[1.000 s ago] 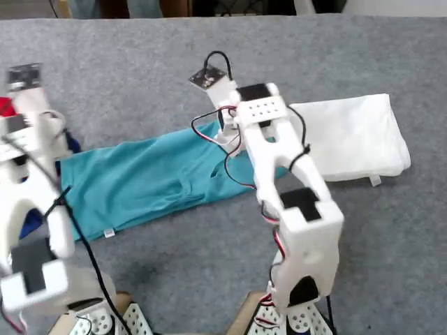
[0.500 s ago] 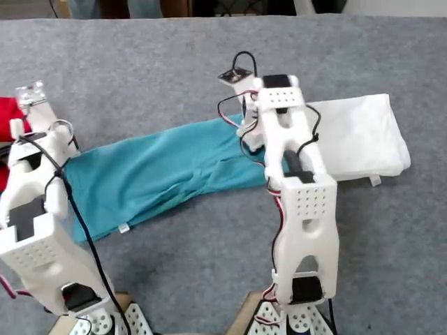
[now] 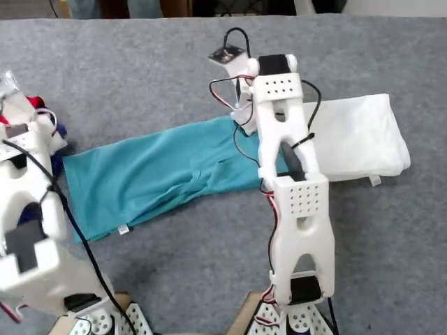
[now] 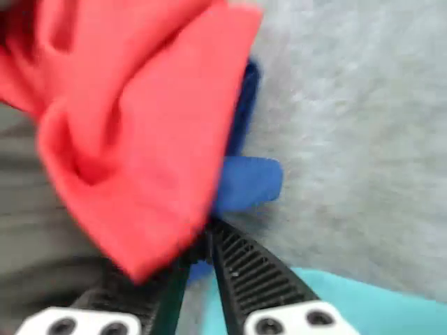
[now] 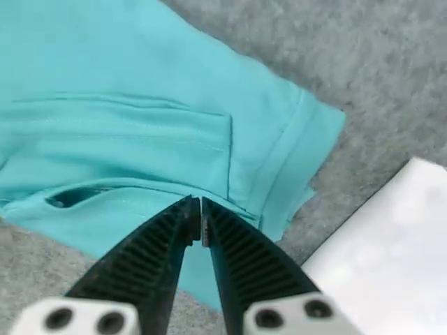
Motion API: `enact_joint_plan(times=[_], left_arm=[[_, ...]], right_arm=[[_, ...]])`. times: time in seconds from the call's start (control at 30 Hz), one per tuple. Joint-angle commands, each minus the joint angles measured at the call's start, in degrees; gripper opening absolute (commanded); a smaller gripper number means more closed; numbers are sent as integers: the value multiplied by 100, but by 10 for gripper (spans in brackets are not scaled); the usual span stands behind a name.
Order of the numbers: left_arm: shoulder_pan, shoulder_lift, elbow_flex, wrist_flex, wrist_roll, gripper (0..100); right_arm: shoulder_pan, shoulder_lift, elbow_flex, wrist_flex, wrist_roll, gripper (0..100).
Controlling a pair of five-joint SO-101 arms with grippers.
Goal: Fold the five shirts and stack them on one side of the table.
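A teal shirt (image 3: 160,174), folded into a long strip, lies across the middle of the grey table. My right gripper (image 5: 194,206) is shut, its tips just over a fold of the teal shirt (image 5: 140,125) near the collar end; no cloth is visibly pinched between them. A folded white shirt (image 3: 356,136) lies at the right, its corner (image 5: 391,230) close to that gripper. My left gripper (image 4: 209,230) is shut at the strip's left end, tips against a red shirt (image 4: 133,118) and a blue shirt (image 4: 248,181), with a teal corner (image 4: 335,300) beside it.
The left arm (image 3: 28,139) covers most of the red and blue pile at the table's left edge. The right arm (image 3: 293,181) reaches over the gap between the teal and white shirts. Bare grey table (image 3: 140,77) lies behind and in front of the strip.
The teal strip slid right, towards the white shirt, as the right arm moved right, then the arm eased back. The left arm swung towards the far left, up to the red and blue cloth.
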Motion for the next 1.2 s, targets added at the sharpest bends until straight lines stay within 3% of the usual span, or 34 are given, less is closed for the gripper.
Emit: enact_joint_plan(times=[0.0,0.13,0.27,0.47,0.7,0.8,0.9,1.03,1.17], left_arm=[[497,-686,-22,220,-273,32],[831,-422,804,-651,-756,30],[541,527,954,-1354,-791,30],[92,1459,-295,-580,-747,29],[110,1591,-637,-422,-782,29],[101,1380,-919,246,-791,29],[189,870,-1200,1240,-791,29],[268,105,-1279,2637,-756,38],[207,-334,-813,3446,-747,135]], right_arm=[[-141,-31,-303,9,35,15],[-53,-31,-48,-404,-158,15],[176,-31,479,-1046,-132,15],[466,-31,954,-1521,-132,15],[457,-462,4,-571,-123,15],[457,-646,-593,114,-158,15],[484,-1051,-259,88,-369,15],[369,-2062,1332,79,-352,15],[325,-3213,3099,18,193,15]])
